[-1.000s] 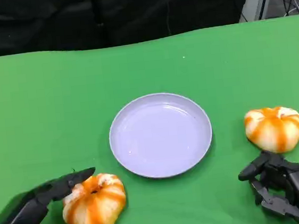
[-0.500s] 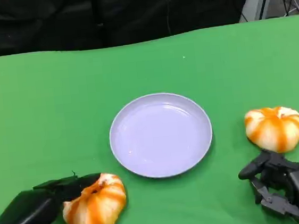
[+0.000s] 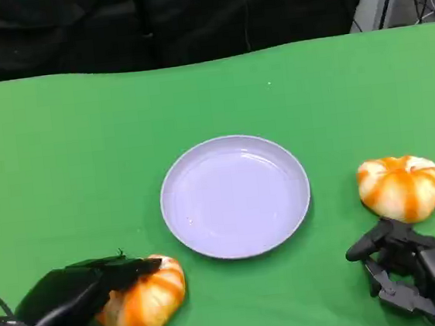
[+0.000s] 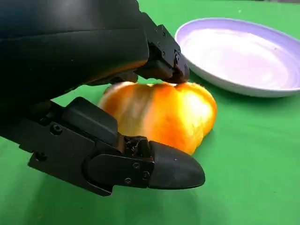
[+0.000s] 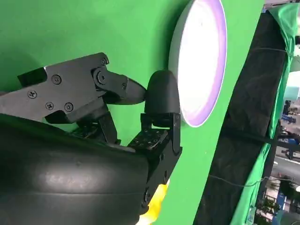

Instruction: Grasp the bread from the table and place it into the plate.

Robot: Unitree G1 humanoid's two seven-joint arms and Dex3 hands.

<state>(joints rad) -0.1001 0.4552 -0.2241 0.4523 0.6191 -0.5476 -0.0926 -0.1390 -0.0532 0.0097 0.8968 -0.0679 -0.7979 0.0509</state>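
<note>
The left robot hand (image 3: 78,314) is still open around the near-left bread (image 3: 147,303) at the table's (image 3: 62,164) front edge, fingers not yet gripping it; the hand looks ready to close before lifting it toward the central plate (image 3: 235,196). The right robot hand (image 3: 412,271) idles, holding nothing, fingers loosely curled.

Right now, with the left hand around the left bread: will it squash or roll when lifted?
The left bread looks puffy and lobed, so it probably dents under the left hand. Its rounded shape could roll if released. The glossy crust may be slightly slippery.
</note>
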